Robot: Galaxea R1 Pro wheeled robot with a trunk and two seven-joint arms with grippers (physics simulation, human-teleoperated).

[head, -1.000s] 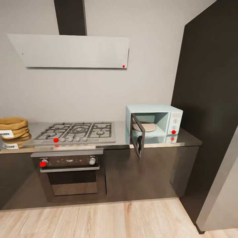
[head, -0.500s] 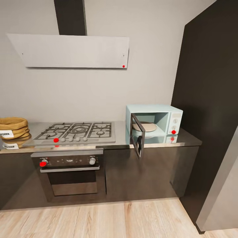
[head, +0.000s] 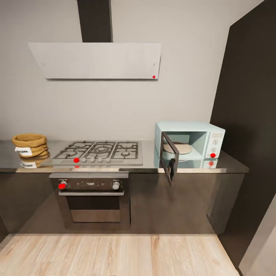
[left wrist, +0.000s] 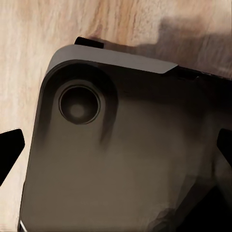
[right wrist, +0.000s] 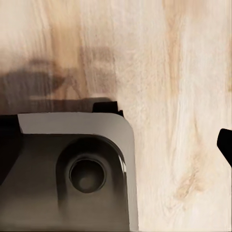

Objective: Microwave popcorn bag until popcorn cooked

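Nearest, the robot's own grey base (left wrist: 121,159) is seen from both wrist views, with the light wood floor (right wrist: 183,96) under it. Both arms seem to be hung low and kept out of the way while the robot is on the move. Dark finger tips (left wrist: 9,150) are seen wide apart at the picture edges, so the left pincer looks released. Of the right pincer two dark tips are shown wide apart, so it looks released too.

Farther off, the countertop (head: 149,163) is seen. The popcorn bag (head: 30,147) is sat on it at the far left, beside the gas hob (head: 99,151). It is stood upright, mouth up, label facing the room. It is squat, so its long axis is across. The microwave (head: 189,143) is well apart at the right, its door (head: 169,161) swung open, probably left ready for the bag.
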